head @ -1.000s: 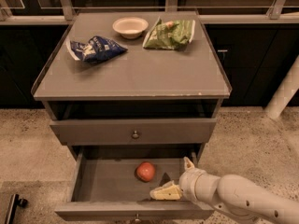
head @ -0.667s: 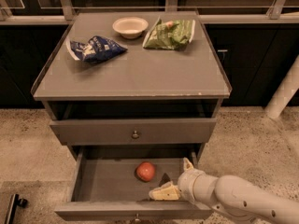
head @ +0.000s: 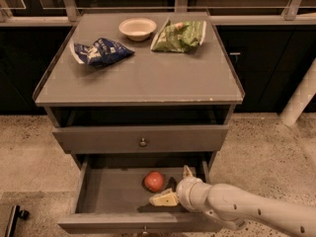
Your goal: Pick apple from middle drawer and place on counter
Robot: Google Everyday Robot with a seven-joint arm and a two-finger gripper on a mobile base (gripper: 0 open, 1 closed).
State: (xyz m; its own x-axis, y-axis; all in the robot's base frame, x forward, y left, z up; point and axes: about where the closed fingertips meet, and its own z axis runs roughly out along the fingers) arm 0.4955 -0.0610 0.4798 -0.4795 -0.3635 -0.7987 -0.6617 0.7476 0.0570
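Observation:
The small red apple lies on the floor of the pulled-out middle drawer, near its centre. My gripper reaches down into the drawer from the lower right and sits just to the right of the apple. It is open, with one cream fingertip in front of the apple and the other fingertip behind it, and nothing between them. The grey counter tops the cabinet above.
On the counter stand a white bowl, a blue chip bag and a green chip bag. The upper drawer with its knob is shut. A white post rises at the right.
My gripper has shifted a little to the left inside the drawer, closer to the apple. The apple has not moved.

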